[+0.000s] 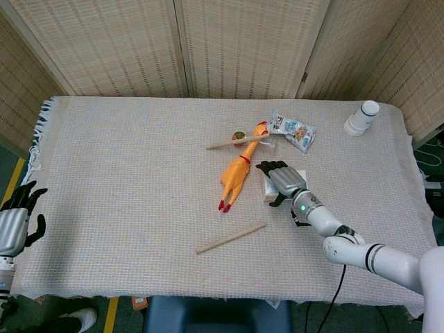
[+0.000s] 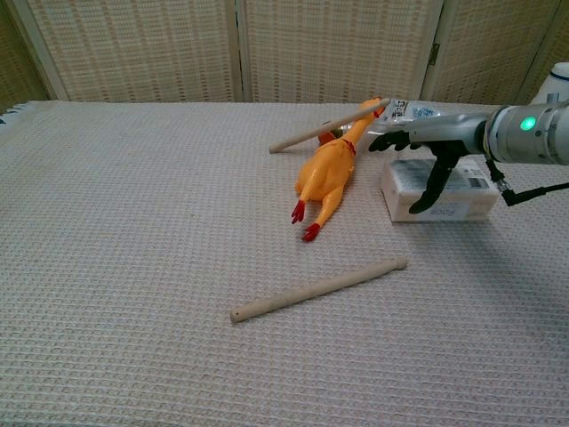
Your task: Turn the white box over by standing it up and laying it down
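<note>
White box (image 2: 462, 197) lying flat on the tabletop (image 1: 125, 180), just right of a yellow rubber chicken (image 1: 237, 173).
The right hand (image 1: 280, 179) hovers over it, fingers spread, holding nothing; the left hand (image 1: 15, 223) hangs open off the tabletop's left edge.

One white box (image 1: 300, 182), two wooden sticks (image 1: 231, 238), one rubber chicken (image 1: 238, 173), one snack packet (image 1: 294, 130), one paper cup stack (image 1: 362, 118)
</note>
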Robot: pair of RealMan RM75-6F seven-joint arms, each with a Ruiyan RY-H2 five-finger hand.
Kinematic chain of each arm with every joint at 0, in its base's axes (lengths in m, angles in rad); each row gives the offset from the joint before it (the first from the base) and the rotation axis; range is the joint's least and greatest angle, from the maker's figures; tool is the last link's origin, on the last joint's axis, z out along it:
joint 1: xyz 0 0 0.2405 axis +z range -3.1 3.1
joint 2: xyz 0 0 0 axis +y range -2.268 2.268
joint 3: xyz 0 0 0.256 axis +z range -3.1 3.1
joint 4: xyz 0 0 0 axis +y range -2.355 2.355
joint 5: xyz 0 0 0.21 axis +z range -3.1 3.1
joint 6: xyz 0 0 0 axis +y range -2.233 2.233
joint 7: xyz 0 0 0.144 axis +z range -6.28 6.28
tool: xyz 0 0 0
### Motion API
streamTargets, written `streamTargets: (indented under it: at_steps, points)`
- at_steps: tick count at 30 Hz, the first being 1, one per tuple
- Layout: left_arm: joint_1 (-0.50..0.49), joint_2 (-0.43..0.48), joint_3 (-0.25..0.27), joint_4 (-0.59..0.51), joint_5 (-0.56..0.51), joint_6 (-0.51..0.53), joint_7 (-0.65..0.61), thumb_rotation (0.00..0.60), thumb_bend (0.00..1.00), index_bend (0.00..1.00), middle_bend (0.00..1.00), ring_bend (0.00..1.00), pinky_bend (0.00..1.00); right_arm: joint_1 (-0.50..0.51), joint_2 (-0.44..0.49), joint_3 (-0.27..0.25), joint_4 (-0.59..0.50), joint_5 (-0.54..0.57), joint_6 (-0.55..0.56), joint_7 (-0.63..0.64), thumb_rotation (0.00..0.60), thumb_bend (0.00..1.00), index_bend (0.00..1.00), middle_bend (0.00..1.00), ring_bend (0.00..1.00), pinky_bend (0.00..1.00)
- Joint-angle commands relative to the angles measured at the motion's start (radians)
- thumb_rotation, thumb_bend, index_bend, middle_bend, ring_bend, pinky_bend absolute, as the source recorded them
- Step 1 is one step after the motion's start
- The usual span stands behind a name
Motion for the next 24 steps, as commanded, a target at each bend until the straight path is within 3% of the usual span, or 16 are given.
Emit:
streamTargets:
  at_steps: [1, 8, 15, 21, 24]
  points:
    - [0.001, 0.002, 0.0, -0.001, 0.004, 0.0, -0.003, 0.6, 0.63, 0.16, 0.0, 0.0, 0.2, 0.013, -0.006, -0.021, 0.014, 0.051, 0.01, -0.027, 0.6, 0.11, 0.0, 0.0, 0.0, 0.0]
    - [0.0, -0.002, 0.0, -0.001, 0.008, -0.002, -0.001, 0.6, 0.63, 0.16, 0.0, 0.0, 0.2, 0.034, -0.007, -0.056, 0.026, 0.141, 0.027, -0.075, 0.6, 0.11, 0.06, 0.08, 0.0, 0.0]
    - [-0.002, -0.006, -0.002, 0.002, 0.006, -0.002, 0.008, 0.6, 0.63, 0.16, 0.0, 0.0, 0.2, 0.05, -0.022, -0.064, 0.024, 0.177, 0.054, -0.094, 0.6, 0.11, 0.19, 0.25, 0.04, 0.0]
    - [-0.002, -0.007, 0.001, 0.002, 0.012, -0.004, 0.009, 0.6, 0.63, 0.16, 0.0, 0.0, 0.2, 0.012, -0.045, -0.044, 0.025, 0.06, 0.166, -0.051, 0.6, 0.11, 0.36, 0.38, 0.16, 0.0]
    - [-0.001, -0.007, 0.001, -0.001, 0.017, -0.001, 0.009, 0.6, 0.63, 0.16, 0.0, 0.0, 0.2, -0.047, -0.04, -0.015, 0.001, -0.055, 0.242, 0.083, 0.6, 0.12, 0.39, 0.4, 0.18, 0.0]
